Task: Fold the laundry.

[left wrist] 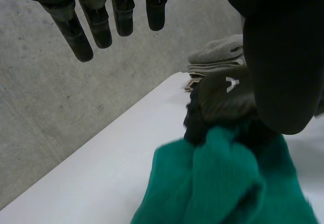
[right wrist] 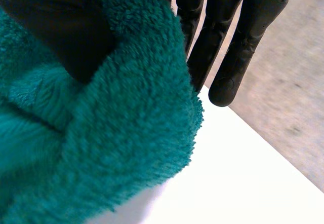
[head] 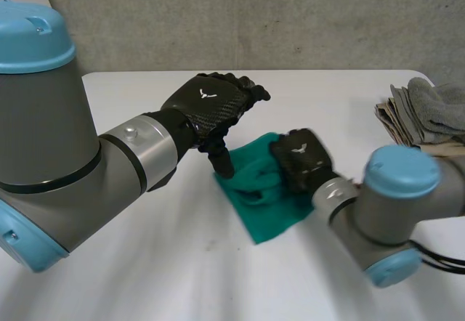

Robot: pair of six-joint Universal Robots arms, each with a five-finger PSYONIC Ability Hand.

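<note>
A teal terry cloth (head: 272, 216) is seen bunched near the white tabletop's (head: 145, 263) middle. In the right wrist view, 1 fold is pinched between the right hand's (right wrist: 61, 26) thumb and fingers (right wrist: 238, 57). In the left wrist view, the left hand (left wrist: 278, 57) is seen spread, holding nothing. 1 stack of folded grey towels (head: 425, 110) is set at the right edge.

A teal terry towel (head: 270, 216) lies rumpled near the middle of the surface (head: 145, 263). One corner is flat and points toward the near edge, and the rest is bunched up, pinched in the right robot hand (head: 300, 160). Folded grey cloths (head: 425, 114) sit stacked at the right edge.
</note>
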